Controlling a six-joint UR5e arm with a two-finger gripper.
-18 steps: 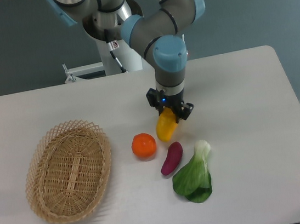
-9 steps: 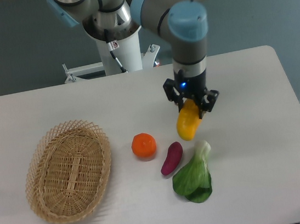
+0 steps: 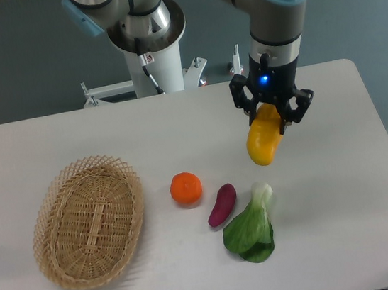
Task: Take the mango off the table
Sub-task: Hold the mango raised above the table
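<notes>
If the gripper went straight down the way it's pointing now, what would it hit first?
Probably bare white-grey table. The gripper points down, shut on the yellow-orange oval mango, which would touch first; the leafy green bok choy looks nearer the camera, though depth is unclear.

We log the mango (image 3: 264,141) yellow, orange toward its top | gripper (image 3: 272,109) black with a blue light | arm grey with light-blue caps | table (image 3: 107,135) white-grey | basket (image 3: 90,221) at left, tan woven wicker | orange (image 3: 186,188) orange | sweet potato (image 3: 222,204) purple | bok choy (image 3: 251,227) green, pale stem
</notes>
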